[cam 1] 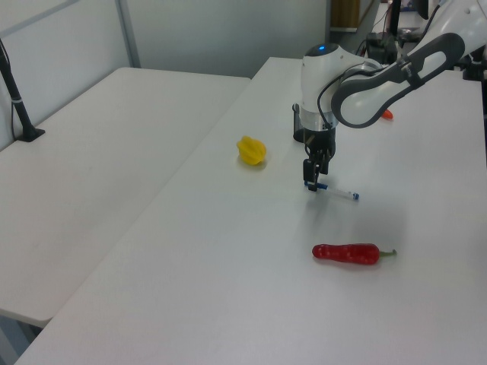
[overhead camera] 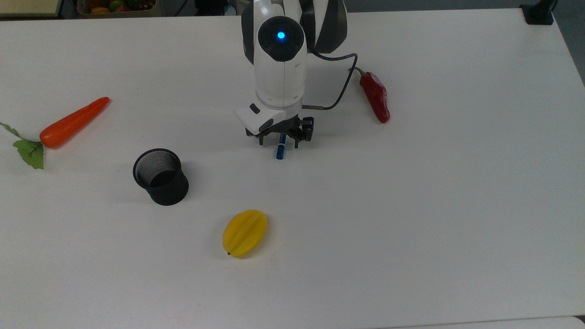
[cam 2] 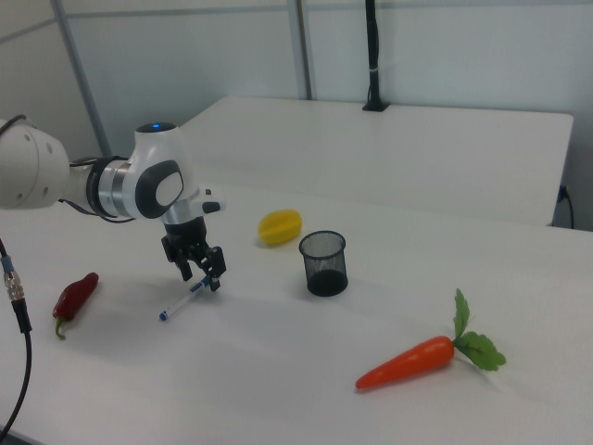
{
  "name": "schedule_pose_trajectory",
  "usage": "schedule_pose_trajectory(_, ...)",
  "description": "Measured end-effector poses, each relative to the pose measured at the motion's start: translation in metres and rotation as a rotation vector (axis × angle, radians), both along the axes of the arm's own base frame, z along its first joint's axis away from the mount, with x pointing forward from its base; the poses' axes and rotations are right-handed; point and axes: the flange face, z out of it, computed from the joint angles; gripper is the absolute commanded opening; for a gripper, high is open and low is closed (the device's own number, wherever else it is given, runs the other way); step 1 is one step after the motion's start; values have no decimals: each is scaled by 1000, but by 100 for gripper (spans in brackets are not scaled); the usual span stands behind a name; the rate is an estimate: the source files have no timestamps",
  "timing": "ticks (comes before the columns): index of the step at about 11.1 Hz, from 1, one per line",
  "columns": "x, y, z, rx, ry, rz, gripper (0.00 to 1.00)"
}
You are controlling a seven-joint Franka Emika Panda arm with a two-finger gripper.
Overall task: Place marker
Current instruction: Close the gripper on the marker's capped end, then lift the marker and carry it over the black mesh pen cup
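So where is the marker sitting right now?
In the top view the marker lies flat on the table near its middle, under the gripper, between the black mesh cup and the red chili.

- I see the marker (overhead camera: 280, 151) on the table (overhead camera: 411, 205), under the gripper (overhead camera: 279, 140).
- In the top view, mesh cup (overhead camera: 161, 176) lies left, chili (overhead camera: 375, 96) right.

A smooth, matt white table (overhead camera: 411, 219) is seen. The arm (overhead camera: 279, 68) is cased in glossy white plastic, with matt black gripper (overhead camera: 279, 139) parts. The marker (cam 1: 338, 192) looks like smooth plastic. The black cup (overhead camera: 161, 177) is made of fine wire mesh. The chili (overhead camera: 375, 96) is shiny, the carrot (overhead camera: 73, 122) and yellow fruit (overhead camera: 245, 233) duller plastic.
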Motion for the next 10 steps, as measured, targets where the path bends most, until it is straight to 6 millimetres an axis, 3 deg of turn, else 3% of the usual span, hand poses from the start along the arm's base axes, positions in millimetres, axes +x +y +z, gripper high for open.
schedule_pose_trajectory(6, 0, 1, -3, -3, 4, 4, 14)
schedule_pose_trajectory(10, 1, 3, 0, -1, -3, 7, 12)
